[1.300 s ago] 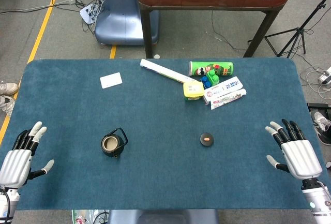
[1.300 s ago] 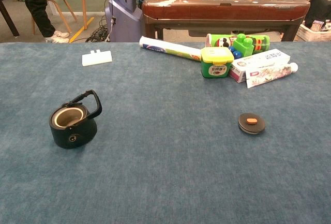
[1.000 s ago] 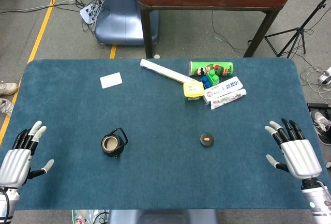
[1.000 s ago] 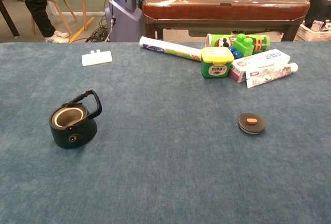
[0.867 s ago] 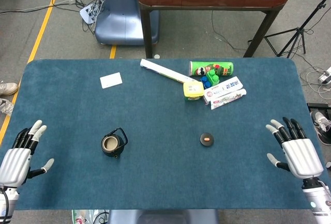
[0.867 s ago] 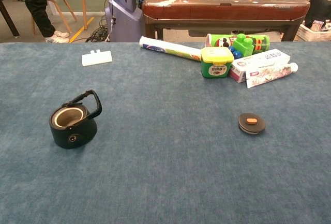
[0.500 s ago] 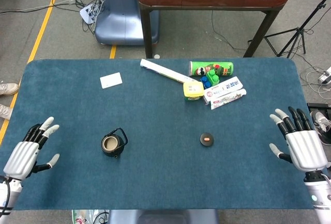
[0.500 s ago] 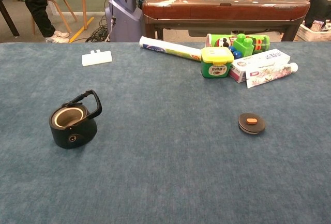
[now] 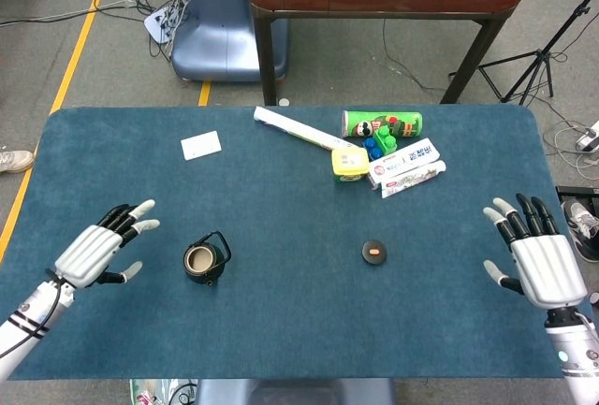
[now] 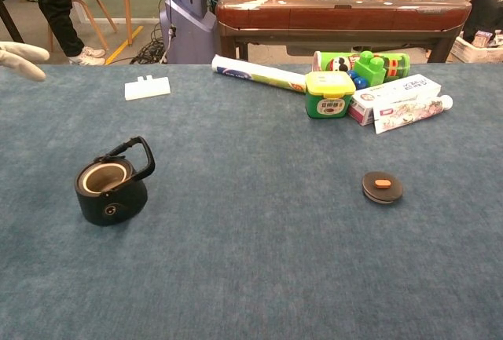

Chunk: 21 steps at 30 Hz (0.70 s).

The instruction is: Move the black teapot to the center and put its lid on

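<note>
Two hands over the blue desk (image 9: 281,311), neither holding anything. Left hand (image 9: 98,251) has fingers spread wide, palm down; black teapot (image 9: 205,260) stands upright just to its right, not touching, mouth uncovered and handle tipped to one side. Right hand (image 9: 538,260) is also spread wide at the opposite desk edge; lid (image 9: 374,253), black with an orange knob, lies flat well to its left, apart from the teapot.

The left hand (image 9: 95,252) is moving in over the table toward the black teapot (image 9: 205,260), and its fingertips (image 10: 22,59) are now showing in the chest view.
</note>
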{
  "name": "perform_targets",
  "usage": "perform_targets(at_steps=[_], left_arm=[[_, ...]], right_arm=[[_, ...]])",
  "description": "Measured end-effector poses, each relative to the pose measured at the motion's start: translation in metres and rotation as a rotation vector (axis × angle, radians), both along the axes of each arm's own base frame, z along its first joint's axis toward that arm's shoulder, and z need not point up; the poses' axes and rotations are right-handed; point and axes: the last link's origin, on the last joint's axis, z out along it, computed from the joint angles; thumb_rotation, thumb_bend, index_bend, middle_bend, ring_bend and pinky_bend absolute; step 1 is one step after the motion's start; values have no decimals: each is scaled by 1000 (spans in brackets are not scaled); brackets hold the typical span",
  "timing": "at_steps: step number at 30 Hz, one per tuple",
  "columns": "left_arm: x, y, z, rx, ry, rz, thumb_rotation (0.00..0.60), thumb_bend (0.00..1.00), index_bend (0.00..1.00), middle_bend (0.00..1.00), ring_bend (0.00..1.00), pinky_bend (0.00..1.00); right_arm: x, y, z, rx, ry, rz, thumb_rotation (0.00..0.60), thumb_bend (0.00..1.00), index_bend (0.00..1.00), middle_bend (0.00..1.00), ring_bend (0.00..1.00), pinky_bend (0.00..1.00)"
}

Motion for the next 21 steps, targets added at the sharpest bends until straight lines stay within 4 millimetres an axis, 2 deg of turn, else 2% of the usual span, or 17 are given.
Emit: perform_targets(at_steps=[4, 14, 21], left_arm=[[7, 17, -12, -45, 62, -51, 600, 358, 184, 0, 0, 5], [33, 40, -39, -130, 186, -130, 600, 358, 190, 0, 0, 6], [52, 54, -56, -171, 225, -142, 600, 358, 267, 0, 0, 6]], right_arm=[[-2, 1, -2, 1, 0, -17, 600, 252, 199, 175, 16, 63], [-7, 5, -3, -2, -2, -46, 600, 251, 199, 175, 16, 63], [-10, 5, -3, -2, -5, -58, 600, 252, 199, 175, 16, 63]])
